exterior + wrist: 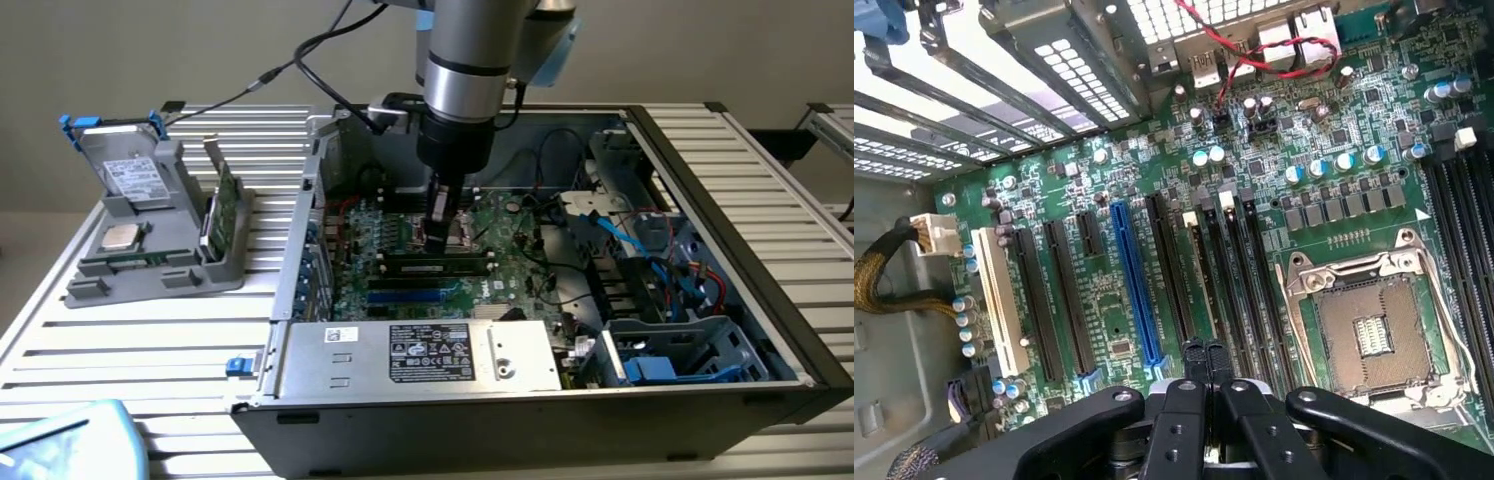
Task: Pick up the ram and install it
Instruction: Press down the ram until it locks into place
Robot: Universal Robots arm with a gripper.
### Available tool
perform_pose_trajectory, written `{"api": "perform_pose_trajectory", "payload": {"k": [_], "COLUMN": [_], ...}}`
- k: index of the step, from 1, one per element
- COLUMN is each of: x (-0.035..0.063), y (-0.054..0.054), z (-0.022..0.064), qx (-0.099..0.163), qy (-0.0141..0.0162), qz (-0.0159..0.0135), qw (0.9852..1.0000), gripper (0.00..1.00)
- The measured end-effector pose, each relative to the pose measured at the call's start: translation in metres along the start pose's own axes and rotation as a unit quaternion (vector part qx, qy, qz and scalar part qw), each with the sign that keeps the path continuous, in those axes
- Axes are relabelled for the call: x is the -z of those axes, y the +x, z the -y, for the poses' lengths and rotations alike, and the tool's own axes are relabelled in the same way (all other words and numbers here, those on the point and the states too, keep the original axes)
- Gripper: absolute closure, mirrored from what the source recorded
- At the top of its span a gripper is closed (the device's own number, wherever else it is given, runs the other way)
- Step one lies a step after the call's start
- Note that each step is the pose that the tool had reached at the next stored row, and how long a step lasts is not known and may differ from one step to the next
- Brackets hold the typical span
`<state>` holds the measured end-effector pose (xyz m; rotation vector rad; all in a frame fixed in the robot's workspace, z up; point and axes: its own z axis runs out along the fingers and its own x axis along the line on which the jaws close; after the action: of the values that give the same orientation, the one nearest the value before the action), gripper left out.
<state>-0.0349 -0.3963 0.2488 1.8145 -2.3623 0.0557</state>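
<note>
A ram stick (pixel 434 266), green with black chips, stands lengthwise in a black motherboard slot inside the open computer case (pixel 747 200). My gripper (pixel 441 222) points straight down just behind that stick, low over the board. In the wrist view my gripper (pixel 1202 352) is shut, fingertips pressed together with nothing between them, right above the ram's thin top edge (pixel 1199 280) in the row of long slots. Another green stick (pixel 218 215) stands upright in the grey holder (pixel 147 270) outside the case, on the exterior view's left.
The grey holder also carries a boxy drive (pixel 134 178) and a silver processor chip (pixel 120 237). An uncovered processor socket (pixel 1374 330) lies beside the slots. A silver box (pixel 414 355) closes the case's near side, with a blue drive cage (pixel 667 365) and cables (pixel 627 235) on the exterior view's right.
</note>
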Motion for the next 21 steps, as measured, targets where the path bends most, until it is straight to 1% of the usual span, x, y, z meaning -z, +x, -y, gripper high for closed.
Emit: {"api": "perform_pose_trajectory", "payload": {"k": [2,3,6,9,13,16,19,21], "x": [0.0001,0.0001,0.0001,0.0001,0.0001,0.0001,0.0001,0.0], "y": [0.0,0.0001,0.0,0.0001,0.0,0.0,0.0,-0.0001], "z": [0.0,0.0,0.0,-0.0001,0.0,0.0,0.0,0.0], "qx": [-0.008,-0.012,-0.026,-0.039,-0.057,-0.072,-0.086,-0.097], "qy": [0.0012,0.002,0.0048,0.0084,0.0126,0.0157,0.0182,0.0191], "qz": [-0.0022,-0.0028,-0.0041,-0.0048,-0.0049,-0.0048,-0.0042,-0.003], "qw": [1.0,0.9999,0.9996,0.9992,0.9983,0.9973,0.9961,0.9951], "gripper": [0.89,0.89,0.89,0.89,0.89,0.89,0.89,0.89]}}
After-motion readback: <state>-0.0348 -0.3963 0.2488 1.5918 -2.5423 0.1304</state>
